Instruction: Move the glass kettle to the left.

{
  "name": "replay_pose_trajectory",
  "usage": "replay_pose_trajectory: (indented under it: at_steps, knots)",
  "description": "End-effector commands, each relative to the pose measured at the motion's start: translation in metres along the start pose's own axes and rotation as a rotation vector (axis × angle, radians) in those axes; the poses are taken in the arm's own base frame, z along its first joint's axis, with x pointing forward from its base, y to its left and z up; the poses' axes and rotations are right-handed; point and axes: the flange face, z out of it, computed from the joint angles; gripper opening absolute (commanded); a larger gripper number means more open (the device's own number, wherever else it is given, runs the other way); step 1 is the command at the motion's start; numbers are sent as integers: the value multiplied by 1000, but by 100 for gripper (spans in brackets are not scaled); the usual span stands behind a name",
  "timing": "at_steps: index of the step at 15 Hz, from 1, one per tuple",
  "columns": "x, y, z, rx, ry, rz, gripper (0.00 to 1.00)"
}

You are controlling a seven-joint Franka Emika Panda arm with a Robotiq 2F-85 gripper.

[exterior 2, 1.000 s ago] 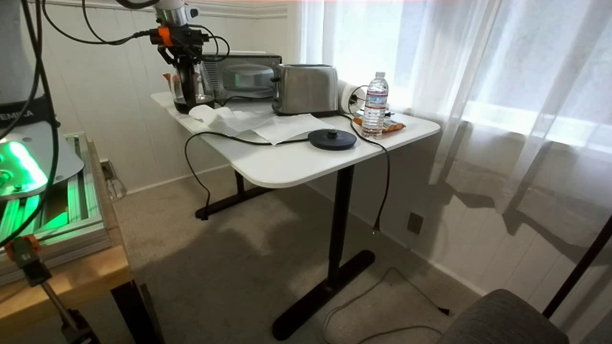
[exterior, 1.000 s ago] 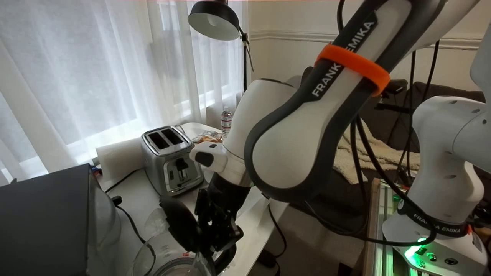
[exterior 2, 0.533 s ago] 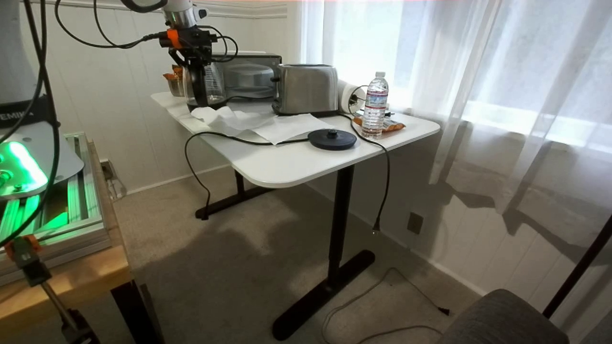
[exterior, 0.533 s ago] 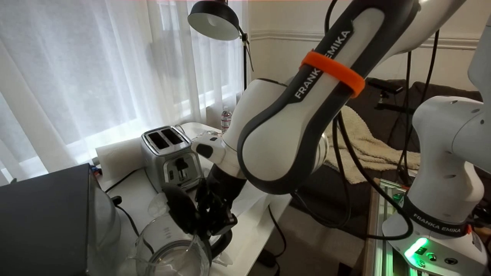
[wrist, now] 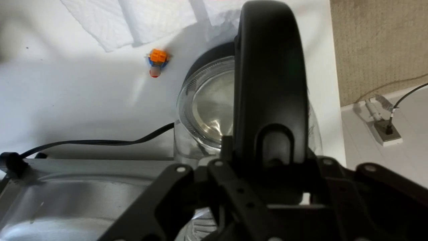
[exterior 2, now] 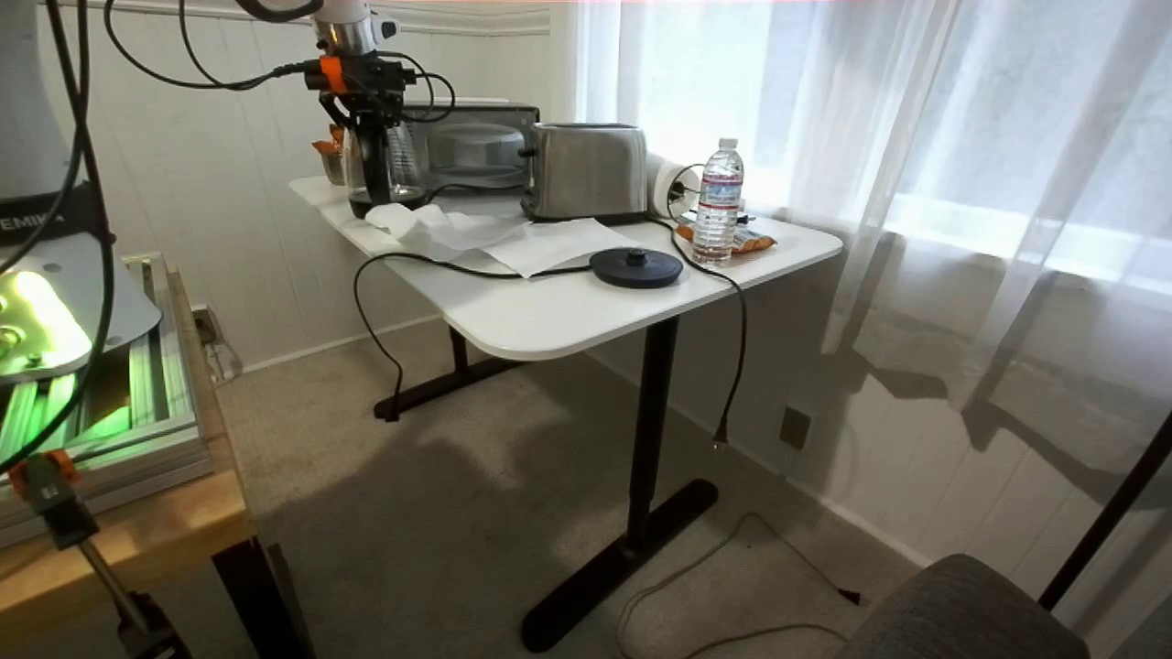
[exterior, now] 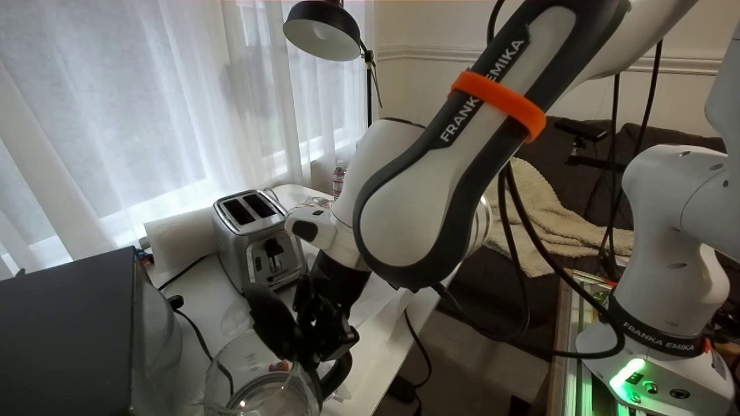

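Observation:
The glass kettle (exterior: 234, 370) has a clear rounded body, a dark base and a black loop handle (exterior: 338, 372). My gripper (exterior: 317, 349) is shut on the black handle. A black upright piece (exterior: 272, 323) stands above the body beside the gripper. In an exterior view the kettle (exterior 2: 403, 165) is near the far end of the table, upright, below the gripper (exterior 2: 369, 119). Crumpled paper partly covers its base, so I cannot tell whether it touches the table. In the wrist view the handle lies between the fingers of the gripper (wrist: 270, 150), with the kettle (wrist: 214, 103) beneath.
A toaster oven (exterior 2: 485, 146) and a silver toaster (exterior 2: 586, 169) stand beside the kettle. A glass with orange contents (exterior 2: 332, 160) is behind it. White paper (exterior 2: 558, 243), a black round plate (exterior 2: 636, 270) and a bottle (exterior 2: 719, 201) are nearer. A toy figure (wrist: 157, 62) lies by the kettle.
In an exterior view the gripper and kettle move right toward the toaster oven, then shift slightly back left. The arm moves with them. The handle stays held.

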Motion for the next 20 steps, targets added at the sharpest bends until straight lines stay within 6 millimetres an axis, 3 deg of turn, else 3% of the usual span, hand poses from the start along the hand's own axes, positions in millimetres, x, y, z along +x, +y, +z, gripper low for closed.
replay_pose_trajectory:
  at_steps: [1,2,3,4,8,12,14,20]
  knots:
    - [13,-2,-3,12,21,-36,19]
    - [12,-1,-3,4,17,-44,19]
    - [10,1,-2,-2,11,-49,56]
    - [10,2,-3,-3,11,-50,70]
    - [16,9,-13,0,27,-44,98]
    - [6,11,-27,68,-44,-10,100]
    - [5,9,-45,120,-101,5,100]
    - [13,7,-126,195,-126,106,100]
